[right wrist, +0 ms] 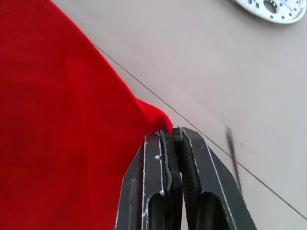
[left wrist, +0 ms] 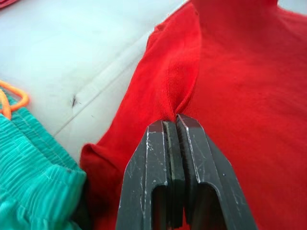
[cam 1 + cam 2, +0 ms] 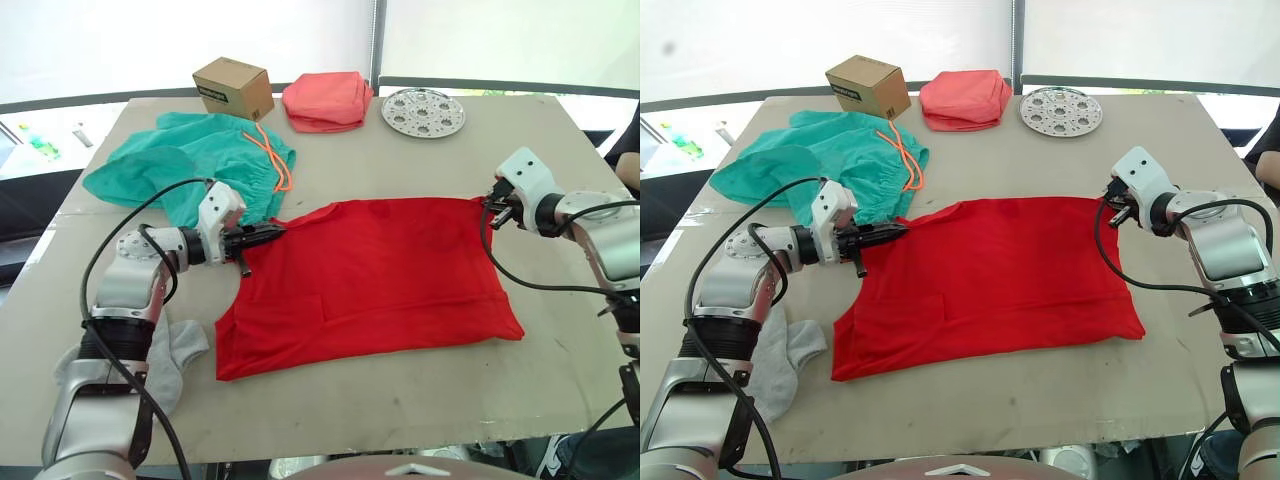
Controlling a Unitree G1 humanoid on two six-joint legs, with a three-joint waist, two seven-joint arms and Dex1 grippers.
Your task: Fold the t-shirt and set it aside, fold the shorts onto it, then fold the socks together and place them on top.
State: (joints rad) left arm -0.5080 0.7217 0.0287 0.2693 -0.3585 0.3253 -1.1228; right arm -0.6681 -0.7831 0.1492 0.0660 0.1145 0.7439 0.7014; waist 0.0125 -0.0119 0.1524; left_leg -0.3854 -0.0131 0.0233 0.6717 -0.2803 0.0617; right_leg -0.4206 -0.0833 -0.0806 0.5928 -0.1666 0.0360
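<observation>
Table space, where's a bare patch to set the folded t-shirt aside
Bare table runs right of the perforated metal disc, and along the near edge below the t-shirt. The far left is crowded: shorts, cardboard box, folded pink cloth. Socks take the near-left corner.

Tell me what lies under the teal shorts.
The shorts rest on the table, their edge beside the red t-shirt. Anything beneath them is covered and cannot be seen.

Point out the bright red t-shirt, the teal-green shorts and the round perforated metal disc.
Bright red t-shirt (image 3: 380, 270), left eye view, middle of cloth.
Teal-green shorts (image 3: 200, 155), left eye view, upper fabric.
Round perforated metal disc (image 3: 423, 111), left eye view, centre.
</observation>
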